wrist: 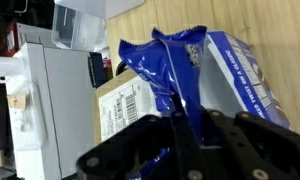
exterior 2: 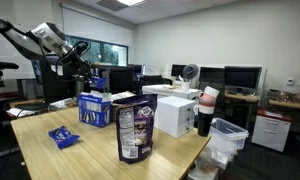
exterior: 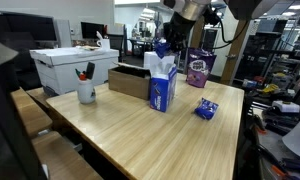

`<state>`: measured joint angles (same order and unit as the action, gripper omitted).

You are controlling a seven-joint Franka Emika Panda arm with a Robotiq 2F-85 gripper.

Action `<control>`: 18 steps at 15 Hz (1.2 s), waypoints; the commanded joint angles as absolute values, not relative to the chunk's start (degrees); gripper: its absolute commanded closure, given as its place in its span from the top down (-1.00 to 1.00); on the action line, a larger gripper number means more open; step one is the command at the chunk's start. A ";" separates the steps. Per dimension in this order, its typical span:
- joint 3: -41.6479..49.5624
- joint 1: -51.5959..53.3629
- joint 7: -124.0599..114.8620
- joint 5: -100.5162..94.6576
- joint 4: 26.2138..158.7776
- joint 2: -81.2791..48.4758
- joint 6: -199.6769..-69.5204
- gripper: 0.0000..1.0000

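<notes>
**Gripper pinches a blue packet over the carton**

We see the gripper hanging directly above the blue carton, which stands upright on the wooden table. In the wrist view the jaws stand narrow, closed on a crumpled blue packet. The dark fingers press in from both sides, and the foil bunches up where it runs between them. The packet hangs just over the open top of the carton, and the carton's printed blue-and-white side shows right beside it. We cannot tell whether the packet's lower end touches the carton's flaps.

In an exterior view the arm comes in from above, with the gripper again over the carton, near that end of the table.

Around the carton:
- A second blue packet lies flat on the table near the carton, apart from it; it also shows in the exterior view from across the table.
- A purple bag stands upright behind the carton, and large in the foreground in an exterior view.
- A cardboard box sits just beside the carton, and its barcode label is plain in the wrist view.
- A white box stands beyond the cardboard box, farther from the carton.
- A white mug with pens in it stands in front of the white box, well apart from the carton.
</notes>
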<state>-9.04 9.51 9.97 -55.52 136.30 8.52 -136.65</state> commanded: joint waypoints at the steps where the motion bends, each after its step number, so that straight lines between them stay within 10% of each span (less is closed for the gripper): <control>1: -7.74 8.97 14.93 -57.71 139.43 9.62 -142.35 -0.91; 18: -4.44 8.62 23.51 -49.77 143.67 8.89 -154.89 -0.92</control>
<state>-4.42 9.18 20.23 -51.28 143.09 8.22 -152.61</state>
